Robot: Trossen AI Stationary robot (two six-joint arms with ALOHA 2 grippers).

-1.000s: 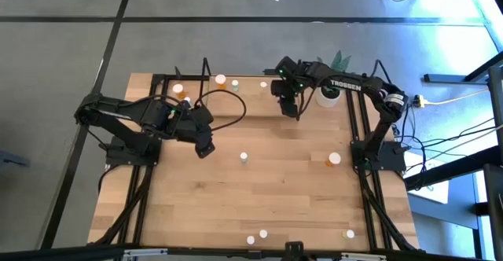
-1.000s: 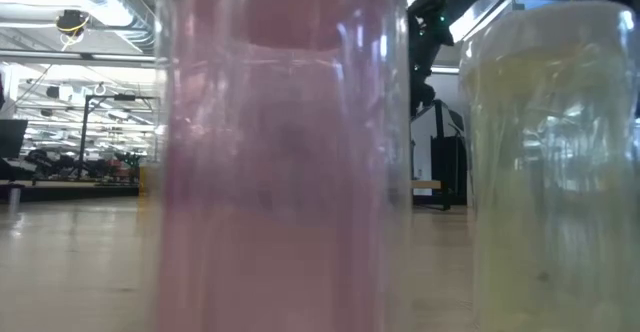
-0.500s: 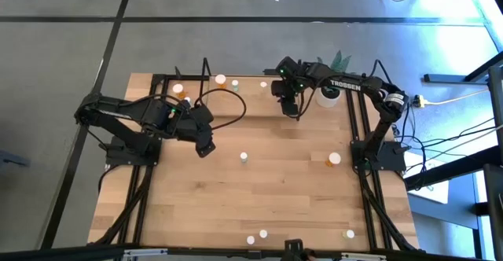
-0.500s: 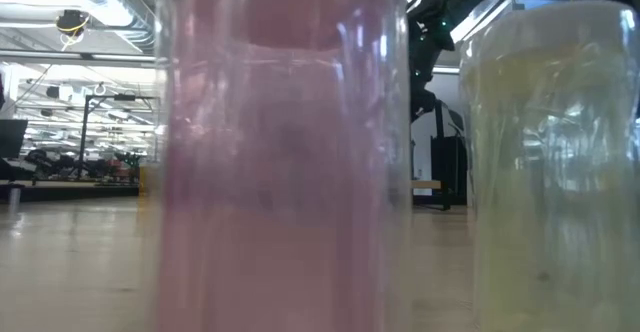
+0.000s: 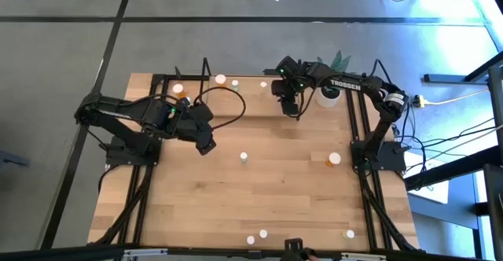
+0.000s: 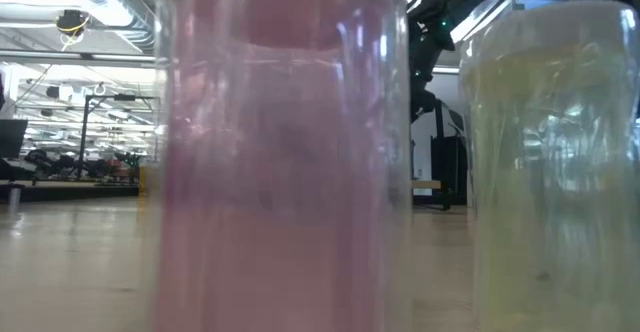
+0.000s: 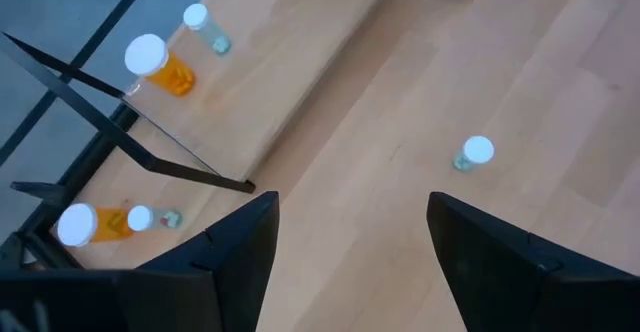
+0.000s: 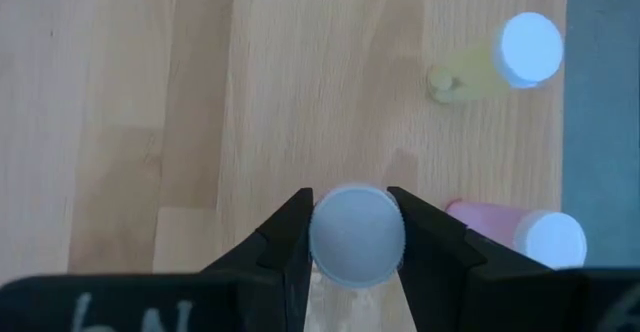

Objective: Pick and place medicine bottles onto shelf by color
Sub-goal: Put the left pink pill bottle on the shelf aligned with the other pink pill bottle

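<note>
White "TROSSEN" lettering reads along the right arm's forearm (image 5: pixel 346 83); the right gripper (image 5: pixel 292 108), toward 12 o'clock on the table (image 5: pixel 259 198) over the shelf (image 5: pixel 251 96), has its fingers (image 8: pixel 285 234) pinched on the white cap of a medicine bottle (image 8: pixel 357 237), with a yellowish bottle (image 8: pixel 500 62) and a pink bottle (image 8: pixel 520 230) just beside it. The left gripper (image 5: pixel 206 145), at about 9 o'clock, hangs with jaws apart and nothing between them, a green bottle (image 5: pixel 244 158) at table centre and an orange bottle (image 5: pixel 333 159) toward 3 o'clock. Two bottles against the low camera, pinkish (image 6: pixel 280 152) and pale (image 6: pixel 550 152), block most of that view.
</note>
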